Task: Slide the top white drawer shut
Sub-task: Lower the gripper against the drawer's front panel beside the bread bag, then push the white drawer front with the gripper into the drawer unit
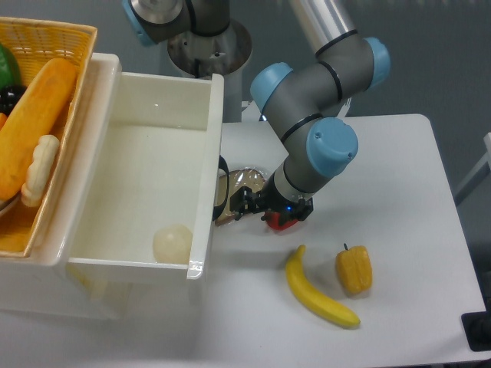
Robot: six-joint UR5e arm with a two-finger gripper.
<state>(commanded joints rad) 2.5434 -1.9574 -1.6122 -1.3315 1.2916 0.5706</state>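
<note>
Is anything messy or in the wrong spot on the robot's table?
Yes. The top white drawer hangs wide open, and food lies loose on the table: a bread slice and red pepper right under the claw, near the drawer's front.

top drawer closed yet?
No, the top white drawer is pulled out, its tray open to view with a pale round thing inside.

single fixed camera, high, looking steeply down, close on white table (pixel 399 176), arm base at top edge
</note>
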